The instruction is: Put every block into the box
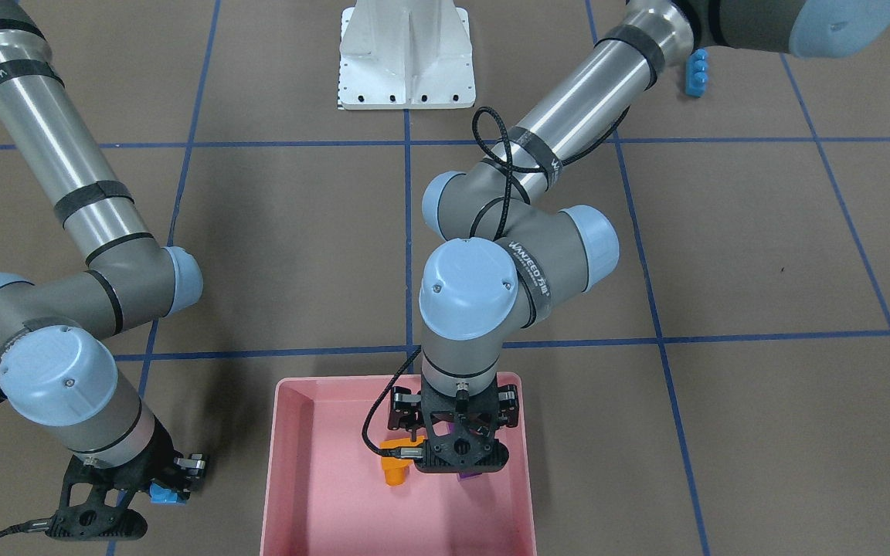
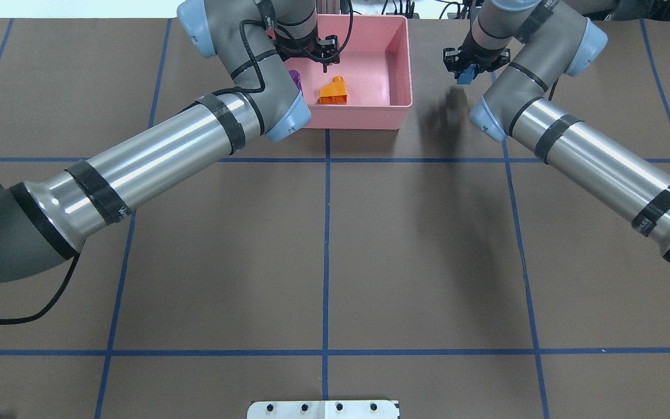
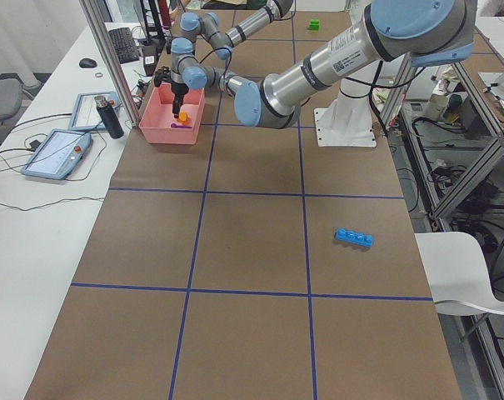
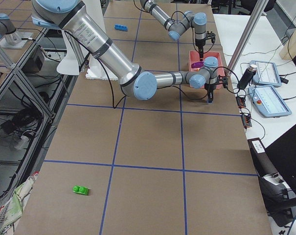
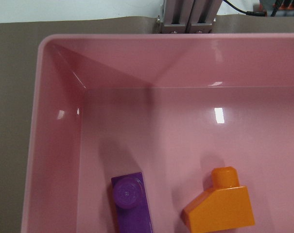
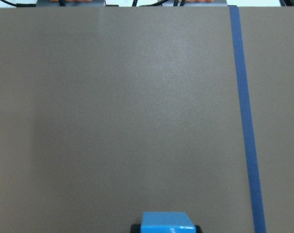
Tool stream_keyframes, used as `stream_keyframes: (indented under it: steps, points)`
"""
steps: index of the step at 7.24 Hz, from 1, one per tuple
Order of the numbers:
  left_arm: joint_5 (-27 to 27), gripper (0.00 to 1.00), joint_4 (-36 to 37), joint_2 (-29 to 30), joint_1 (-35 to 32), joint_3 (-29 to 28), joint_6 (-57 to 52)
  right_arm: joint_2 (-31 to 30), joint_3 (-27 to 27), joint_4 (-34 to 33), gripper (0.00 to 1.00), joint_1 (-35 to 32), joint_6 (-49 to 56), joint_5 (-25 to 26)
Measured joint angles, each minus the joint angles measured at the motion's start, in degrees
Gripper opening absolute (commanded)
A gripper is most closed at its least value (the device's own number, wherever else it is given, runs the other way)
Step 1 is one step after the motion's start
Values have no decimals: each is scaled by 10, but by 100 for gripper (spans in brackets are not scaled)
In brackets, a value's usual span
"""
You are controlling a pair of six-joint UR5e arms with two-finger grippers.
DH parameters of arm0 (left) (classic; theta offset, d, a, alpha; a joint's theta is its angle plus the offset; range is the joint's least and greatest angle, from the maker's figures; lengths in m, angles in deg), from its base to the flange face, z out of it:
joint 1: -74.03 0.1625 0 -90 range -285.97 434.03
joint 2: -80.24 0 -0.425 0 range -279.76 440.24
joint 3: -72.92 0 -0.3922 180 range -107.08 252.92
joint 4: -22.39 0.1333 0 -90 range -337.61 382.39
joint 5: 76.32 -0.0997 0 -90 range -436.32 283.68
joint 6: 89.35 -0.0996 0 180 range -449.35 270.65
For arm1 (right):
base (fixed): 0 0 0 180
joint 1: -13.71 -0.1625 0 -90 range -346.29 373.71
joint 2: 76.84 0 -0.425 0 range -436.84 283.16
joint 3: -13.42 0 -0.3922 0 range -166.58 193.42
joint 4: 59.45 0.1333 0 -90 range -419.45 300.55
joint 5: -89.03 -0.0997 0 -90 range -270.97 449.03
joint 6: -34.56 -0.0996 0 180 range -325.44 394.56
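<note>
The pink box (image 2: pixel 399 70) stands at the table's far edge. An orange sloped brick (image 2: pixel 334 92) and a purple brick (image 2: pixel 295 78) lie on its floor; both show in the left wrist view, orange (image 5: pixel 222 208) and purple (image 5: pixel 132 204). My left gripper (image 2: pixel 319 55) hangs open and empty over them. My right gripper (image 2: pixel 467 73) is shut on the small blue brick (image 6: pixel 167 224), held above the table beside the box. The long blue brick (image 3: pixel 354 237) and the green brick (image 4: pixel 80 190) lie far off on the table.
The white metal base (image 1: pixel 406 54) stands at the robot's side of the table. Two tablets (image 3: pixel 56 150) and a dark bottle (image 3: pixel 110 117) lie past the box's far side. Blue tape lines cross the brown table top.
</note>
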Motion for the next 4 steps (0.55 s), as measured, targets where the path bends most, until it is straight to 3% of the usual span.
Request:
stream_keyframes:
  steps: [2, 4]
  points:
    - [0, 100, -7, -2, 2, 3, 0, 32, 0, -1, 0, -3, -61, 0]
    - [4, 100, -13, -10, 2, 14, -12, 87, -12, -4, 0, -8, -187, 6]
